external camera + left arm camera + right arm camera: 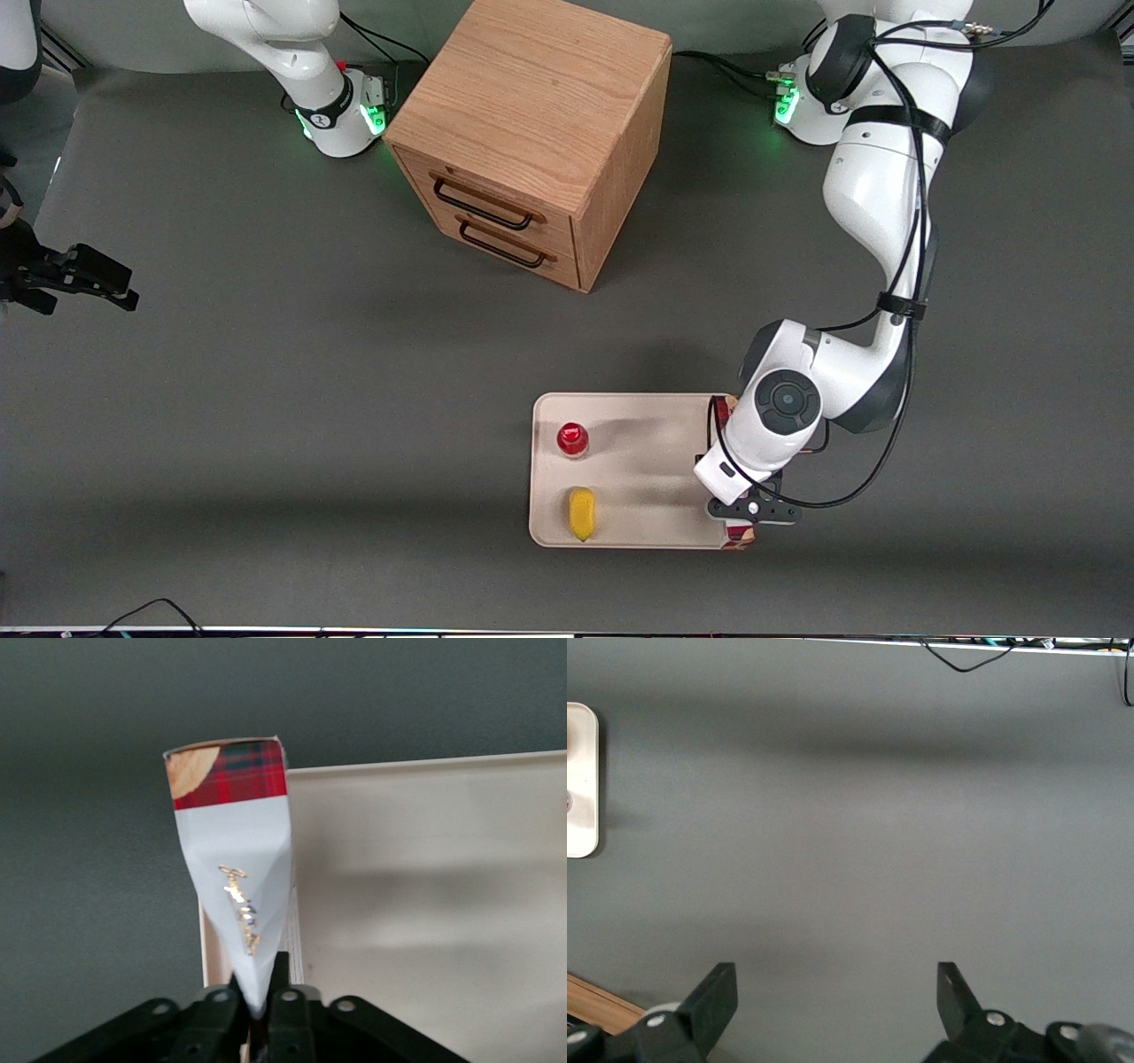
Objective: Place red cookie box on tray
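Clamped between the fingers of the left arm's black two-finger gripper (742, 518), the thin, long red cookie box (237, 868) with tartan-patterned faces and one white face was held directly over the short edge of the flat cream-beige rectangular tray (638, 416) that lies toward the working arm's end of the table. In the left wrist view the gripper (260, 999) was seen pinching the white face's near end, with the carton running along the tray's rim (425, 766) and its tartan end reaching just past the tray's corner. Whether the carton was touching the rim or was carried slightly above it could not be told. From the front, only two slivers of the box were visible: one (728, 413) at the tray's corner farther from the camera, the other at the corner nearer to it, the middle being covered by the wrist.

On the tray a small round red-capped bottle (572, 439) and a yellow oblong item (582, 513) were seen along the short edge toward the parked arm's end, the yellow one nearer the camera. Between them and the carton, a broad strip of bare tray was left open. Dark grey table mat (266, 399) was spread around the tray on every side, and the wooden two-drawer cabinet (532, 133) stood well apart, farther from the camera.
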Available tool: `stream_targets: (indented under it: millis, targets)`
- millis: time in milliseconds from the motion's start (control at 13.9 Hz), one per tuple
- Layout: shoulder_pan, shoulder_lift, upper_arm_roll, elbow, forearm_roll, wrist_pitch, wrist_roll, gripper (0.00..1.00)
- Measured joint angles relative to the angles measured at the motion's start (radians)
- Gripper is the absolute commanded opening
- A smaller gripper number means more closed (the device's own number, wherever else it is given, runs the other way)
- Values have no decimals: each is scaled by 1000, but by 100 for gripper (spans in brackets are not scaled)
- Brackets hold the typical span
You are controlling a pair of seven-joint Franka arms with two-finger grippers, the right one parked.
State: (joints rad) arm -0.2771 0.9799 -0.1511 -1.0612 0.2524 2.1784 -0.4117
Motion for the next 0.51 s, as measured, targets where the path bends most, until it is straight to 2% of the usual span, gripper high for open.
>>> stream_targets:
  millis: [216,505]
  targets:
    - [2,-4,0,19,17,-11,-6,100]
    - [39,-91,2,53,16,-178,11,100]
